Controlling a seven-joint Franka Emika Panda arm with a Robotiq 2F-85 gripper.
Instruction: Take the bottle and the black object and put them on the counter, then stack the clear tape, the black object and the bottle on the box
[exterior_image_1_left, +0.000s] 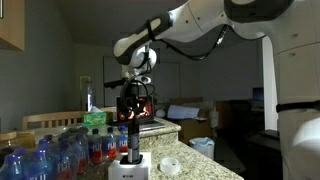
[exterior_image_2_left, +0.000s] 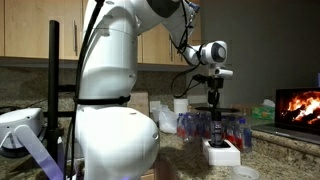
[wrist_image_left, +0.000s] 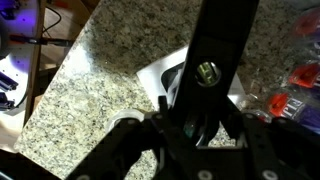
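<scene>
Granite counter (wrist_image_left: 80, 100) under wooden cabinets (exterior_image_2_left: 40, 30) carries the whole scene. The gripper (exterior_image_1_left: 130, 116) hangs straight down over the bottle (exterior_image_1_left: 129, 138), its jaws level with the bottle's top. Whether they press on it or stand just apart I cannot tell. The bottle stands upright on the box (exterior_image_1_left: 131, 169), directly below the gripper. Near the box, to its right on the counter, lies the clear tape (exterior_image_1_left: 170, 163). Left of the box crowd water bottles (exterior_image_1_left: 55, 152).
</scene>
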